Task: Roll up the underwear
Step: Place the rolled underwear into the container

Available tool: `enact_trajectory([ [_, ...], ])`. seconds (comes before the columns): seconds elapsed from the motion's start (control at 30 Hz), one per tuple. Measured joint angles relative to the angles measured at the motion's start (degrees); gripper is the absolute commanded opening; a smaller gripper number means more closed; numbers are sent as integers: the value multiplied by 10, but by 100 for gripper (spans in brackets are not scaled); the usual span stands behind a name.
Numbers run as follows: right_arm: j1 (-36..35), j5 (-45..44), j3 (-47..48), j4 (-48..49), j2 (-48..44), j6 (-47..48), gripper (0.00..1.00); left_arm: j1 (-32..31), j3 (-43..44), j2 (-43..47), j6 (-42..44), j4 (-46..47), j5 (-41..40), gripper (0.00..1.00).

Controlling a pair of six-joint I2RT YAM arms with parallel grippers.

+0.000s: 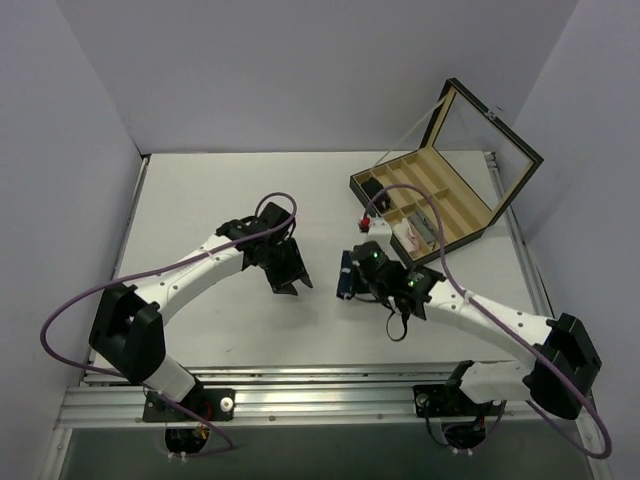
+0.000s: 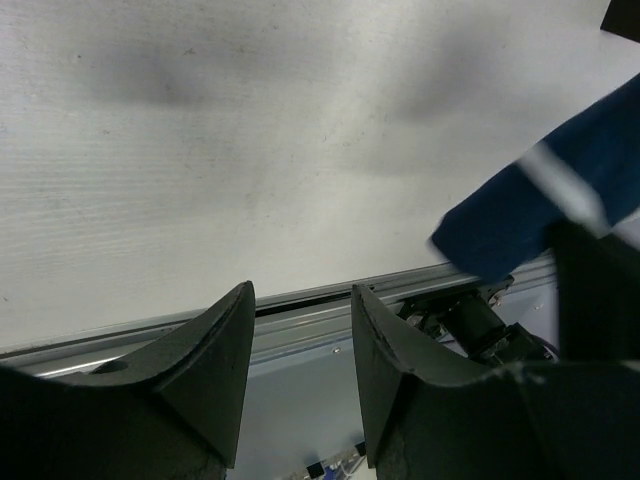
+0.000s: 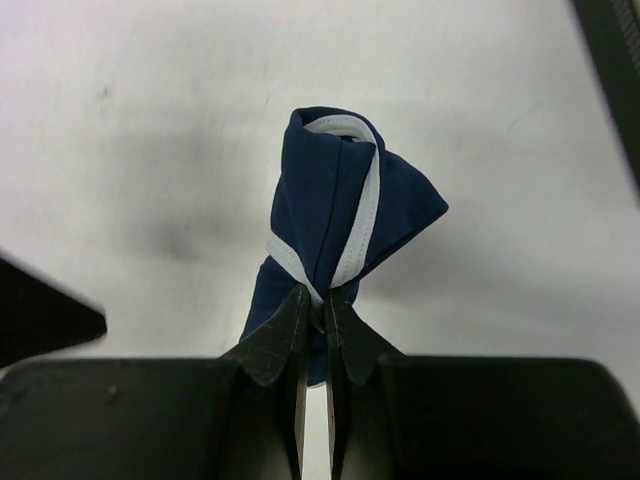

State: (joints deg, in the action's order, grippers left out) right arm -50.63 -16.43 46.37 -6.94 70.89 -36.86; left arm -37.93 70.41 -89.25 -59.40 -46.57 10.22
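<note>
The underwear [image 3: 335,205] is a navy-blue bundle with white trim, bunched and twisted. My right gripper [image 3: 316,296] is shut on its near end and holds it over the white table. In the top view the garment [image 1: 346,274] shows as a small blue patch just left of the right gripper [image 1: 358,268]. It also shows at the right edge of the left wrist view [image 2: 545,200]. My left gripper [image 1: 290,285] is open and empty, a short way left of the garment; its fingers [image 2: 215,350] point toward the table's front rail.
An open wooden divided box [image 1: 432,200] with a raised lid stands at the back right, holding a white-and-pink cloth [image 1: 418,232]. The aluminium front rail [image 1: 300,385] runs along the near edge.
</note>
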Motion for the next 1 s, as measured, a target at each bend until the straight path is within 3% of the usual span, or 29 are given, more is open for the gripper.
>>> enact_trajectory([
  [0.23,185,56,168,-14,122,192,0,6,2,10,36,17,61,52],
  [0.53,356,103,321,-23,285,426,0,18,2,36,55,65,125,53],
  [1.0,460,117,370,-26,375,659,0,34,-89,89,55,104,164,53],
])
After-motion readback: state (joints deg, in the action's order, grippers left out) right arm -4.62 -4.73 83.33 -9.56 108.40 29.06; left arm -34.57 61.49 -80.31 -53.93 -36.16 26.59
